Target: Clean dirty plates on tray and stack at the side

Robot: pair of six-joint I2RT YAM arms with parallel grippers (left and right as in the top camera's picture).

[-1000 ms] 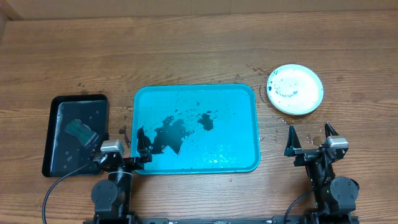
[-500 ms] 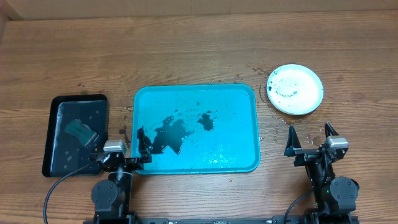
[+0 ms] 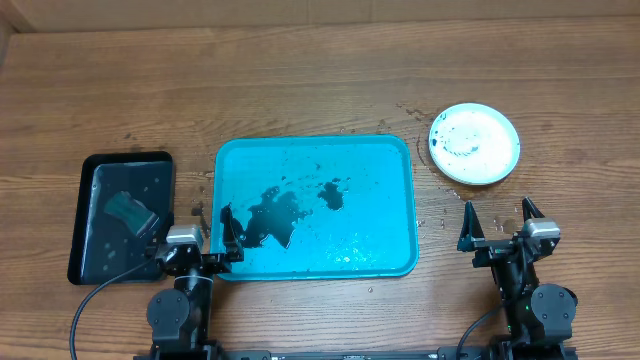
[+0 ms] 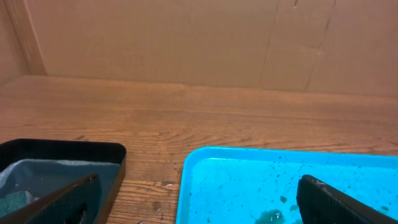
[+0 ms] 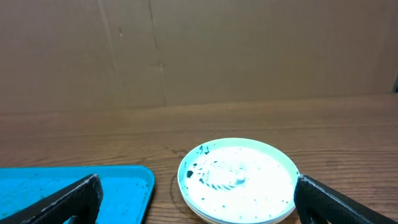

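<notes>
Dirty plates [image 3: 475, 143], small round pale ones, sat stacked at two o'clock off the large turquoise plastic tray [image 3: 370, 235]. Left end effector [image 4: 199, 179] and right end effector [image 3: 497, 213] gaped empty; stacking looked finished, nothing left to grasp.

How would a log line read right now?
left end effector: open; right end effector: open; turquoise rectangular plastic tray: smeared, plateless; round white plate: beside tray

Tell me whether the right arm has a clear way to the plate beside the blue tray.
Probably yes. The plate sits straight ahead of the open right gripper, with nothing standing between them; the tray lies off to its left.
</notes>
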